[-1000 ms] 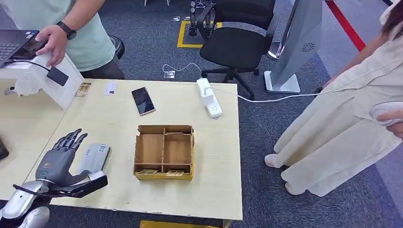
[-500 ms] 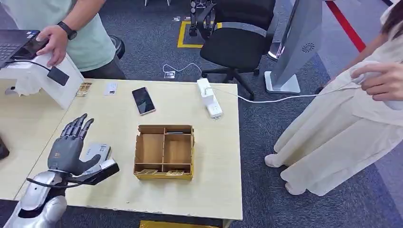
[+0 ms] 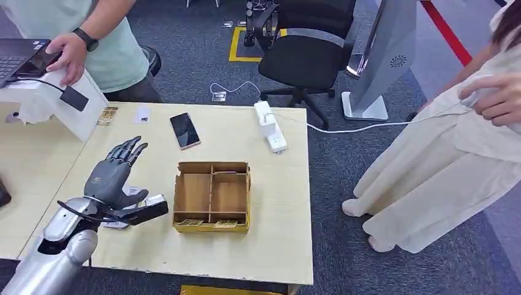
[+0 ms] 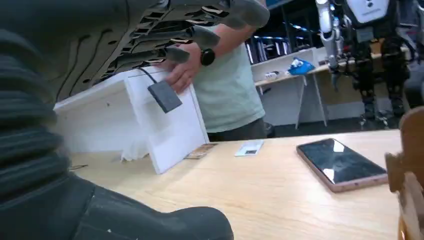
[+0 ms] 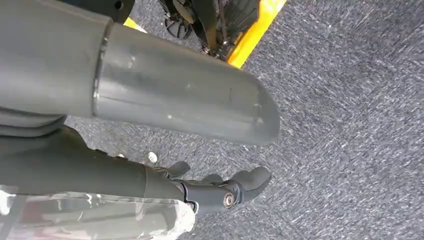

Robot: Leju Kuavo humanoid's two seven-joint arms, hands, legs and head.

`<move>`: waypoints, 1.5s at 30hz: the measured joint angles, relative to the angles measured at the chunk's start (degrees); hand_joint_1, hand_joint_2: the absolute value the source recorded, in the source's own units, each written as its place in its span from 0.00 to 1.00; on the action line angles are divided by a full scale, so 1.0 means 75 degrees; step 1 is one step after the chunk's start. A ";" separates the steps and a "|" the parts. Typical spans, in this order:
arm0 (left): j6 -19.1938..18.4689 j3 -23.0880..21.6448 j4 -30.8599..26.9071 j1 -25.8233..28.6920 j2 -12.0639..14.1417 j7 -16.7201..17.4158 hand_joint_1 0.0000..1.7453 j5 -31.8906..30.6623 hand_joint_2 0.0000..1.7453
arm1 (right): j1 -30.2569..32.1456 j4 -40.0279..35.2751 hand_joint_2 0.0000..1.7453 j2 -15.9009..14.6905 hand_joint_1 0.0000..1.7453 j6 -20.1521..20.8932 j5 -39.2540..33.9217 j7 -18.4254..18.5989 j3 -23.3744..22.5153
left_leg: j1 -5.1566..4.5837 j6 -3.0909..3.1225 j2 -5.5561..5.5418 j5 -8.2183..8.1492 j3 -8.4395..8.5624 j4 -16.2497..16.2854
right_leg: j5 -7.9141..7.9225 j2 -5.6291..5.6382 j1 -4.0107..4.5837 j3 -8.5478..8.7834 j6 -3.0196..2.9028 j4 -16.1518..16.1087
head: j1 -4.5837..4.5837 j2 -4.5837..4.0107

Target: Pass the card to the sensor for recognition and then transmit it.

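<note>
- One laptop point(image 3: 17, 56) sits at the far left, with a person's hand point(image 3: 66, 54) resting just beside it on top of the one white stand point(image 3: 77, 120)
- One black sensor pad point(image 3: 74, 98) is fixed to the stand's sloping face, on a thin cable
- Two loose lots of cards lie on the table point(image 3: 270, 233) near the stand's foot: a brownish one point(image 3: 107, 115) and a white card point(image 3: 142, 115)
- The left hand point(image 3: 113, 178) is raised over the table's near left part, fingers stretched out and spread, thumb out to the side, nothing in it
- One slim grey box point(image 3: 133, 191) lies flat on the table, mostly hidden under that hand; whether the hand touches it I cannot tell
- One phone point(image 3: 185, 130) lies face up
- One cardboard box point(image 3: 212, 196) has four compartments; two small cards point(image 3: 191, 222) lie in its front strip
- One white power strip point(image 3: 270, 126), one black chair point(image 3: 307, 55)
- A second person in cream point(image 3: 430, 166) stands at the right
- The right hand point(image 5: 220, 192) hangs over carpet; whether its fingers are apart or together I cannot tell
</note>
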 joint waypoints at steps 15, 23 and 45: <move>-0.0284 -0.0356 0.0032 -0.0495 0.1103 0.0385 0.00 0.0464 1.00 | 0.0010 0.0000 0.00 -0.0006 0.00 0.0029 -0.0003 0.0053 0.0017 | 0.0002 -0.0001 0.0002 0.0001 -0.0003 -0.0001 | 0.0000 0.0005 0.0002 0.0001 -0.0001 0.0003 | -0.0003 0.0003; -0.0042 -0.0315 -0.0329 0.0074 0.1354 0.0405 0.00 0.0572 1.00 | 0.0031 0.0000 0.00 -0.0009 0.00 0.0049 -0.0017 0.0099 0.0017 | 0.0002 -0.0002 0.0001 0.0000 -0.0004 -0.0001 | -0.0001 0.0003 0.0002 0.0000 -0.0002 0.0002 | -0.0003 0.0003; 0.0279 0.0317 -0.0804 0.1311 0.1012 0.0265 0.00 0.0138 1.00 | 0.0049 -0.0003 0.00 -0.0006 0.00 -0.0053 -0.0029 0.0123 0.0017 | 0.0002 -0.0002 0.0003 0.0000 -0.0003 -0.0001 | -0.0001 0.0004 0.0002 0.0000 -0.0002 0.0002 | -0.0003 0.0000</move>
